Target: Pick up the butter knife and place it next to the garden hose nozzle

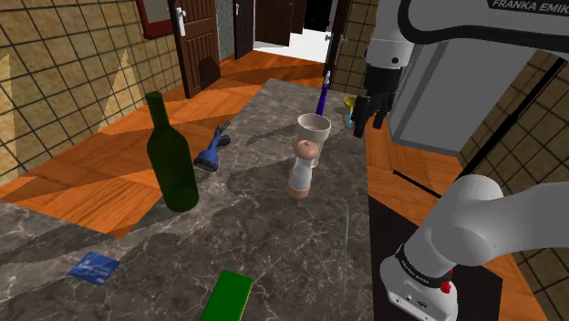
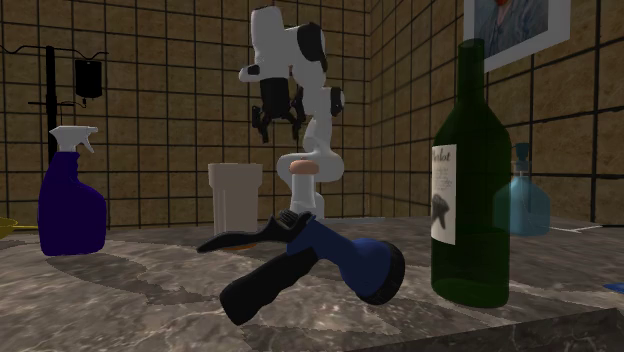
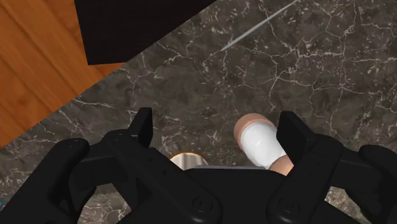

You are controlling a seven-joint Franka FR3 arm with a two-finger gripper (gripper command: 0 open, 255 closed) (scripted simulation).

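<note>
Two black fingers (image 3: 144,127) of the gripper (image 3: 217,127) are standing wide apart and clasping nothing; the jaws are hanging empty, high over the marble counter (image 3: 331,76). Directly below them, and untouched by them, a white-and-tan grinder (image 3: 261,145) is standing upright, seen end-on in the wrist view. Further out on the same surface, the butter knife (image 3: 257,27) is lying flat as a thin pale sliver, close to the counter's edge by the dark stand (image 3: 140,25).

In the shoulder view the gripper (image 1: 368,123) is hovering above the far right part of the counter, near a white cup (image 1: 313,128). The knife (image 1: 346,251) is showing there as a faint line along the near right edge, well apart from the fingers. The garden hose nozzle (image 1: 214,148), blue with a dark handle, is lying on its side toward that view's left, near a green bottle (image 1: 173,155). In the second exterior view the nozzle (image 2: 340,262) is resting in the foreground with the gripper (image 2: 277,128) far behind it.

Judged from this layout, no step of the task is complete. The descent to the knife, the grasp, the lift, the carry across the counter and the release beside the nozzle are all left to do.
</note>
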